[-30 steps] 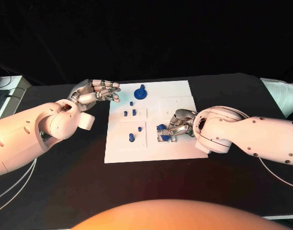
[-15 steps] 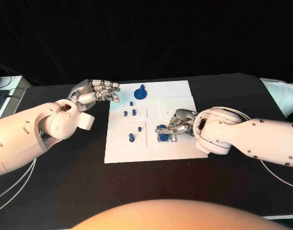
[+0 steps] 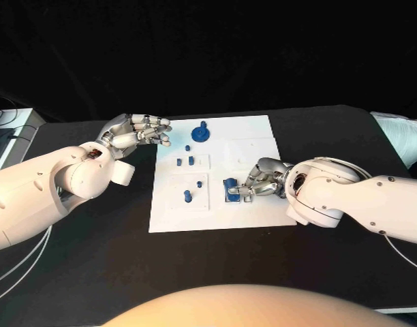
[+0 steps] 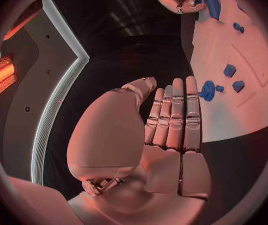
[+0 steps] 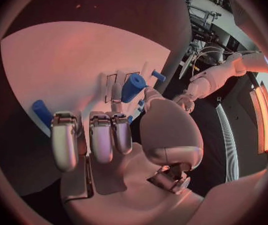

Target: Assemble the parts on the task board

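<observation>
The task board (image 3: 219, 204) lies flat in the middle of the black table (image 3: 90, 259), its small blue parts scattered over it. At its near right the right hand (image 3: 257, 180) hovers over the plate, fingers curled about a blue block (image 3: 231, 187); whether it truly grips it I cannot tell. Left of that stand two short blue pegs (image 3: 188, 195). Farther off, a blue round knobbed part (image 3: 202, 131) stands near the far edge, and just beyond the far left corner the left hand (image 3: 135, 133) hovers with fingers straight, side by side, holding nothing

Black table (image 3: 90, 252), dark backdrop, perhaps a curtain.
</observation>
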